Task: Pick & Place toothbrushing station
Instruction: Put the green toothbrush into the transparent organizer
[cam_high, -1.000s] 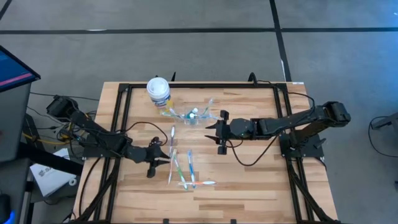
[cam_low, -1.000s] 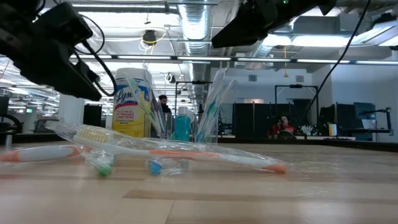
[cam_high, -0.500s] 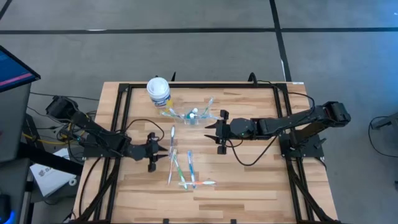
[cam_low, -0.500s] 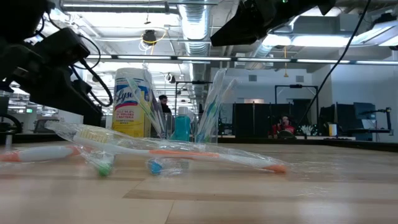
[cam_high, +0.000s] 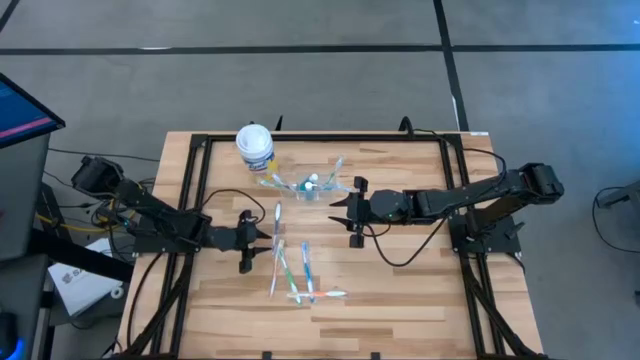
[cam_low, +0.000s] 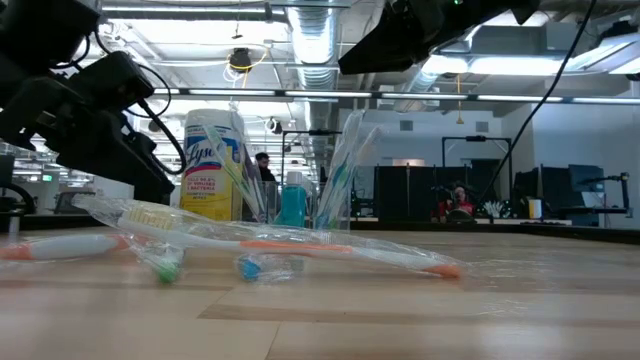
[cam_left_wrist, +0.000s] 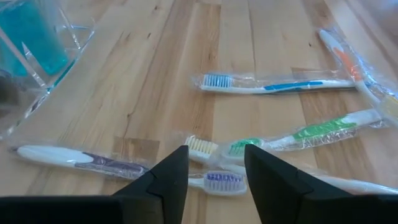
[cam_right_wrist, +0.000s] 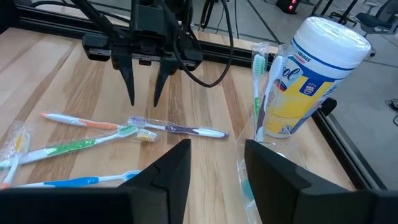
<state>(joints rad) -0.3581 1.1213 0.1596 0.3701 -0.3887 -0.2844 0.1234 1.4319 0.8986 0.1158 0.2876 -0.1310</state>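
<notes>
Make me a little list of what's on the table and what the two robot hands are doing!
cup: clear cup with a few toothbrushes and a blue tube standing in it
loose toothbrushes: wrapped toothbrushes lying flat on the wood
canister: yellow canister, white lid, behind the cup
left gripper: left gripper open, empty, over the purple toothbrush
right gripper: right gripper open, empty, waiting beside the cup

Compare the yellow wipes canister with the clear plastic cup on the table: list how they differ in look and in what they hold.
The yellow canister is opaque, labelled and closed by a white lid; the clear cup is see-through and open-topped. The canister is the taller of the two, as the low view shows. Nothing sticks out of the canister, while the cup holds wrapped toothbrushes standing up and a blue tube. Both stand upright, near each other.
</notes>
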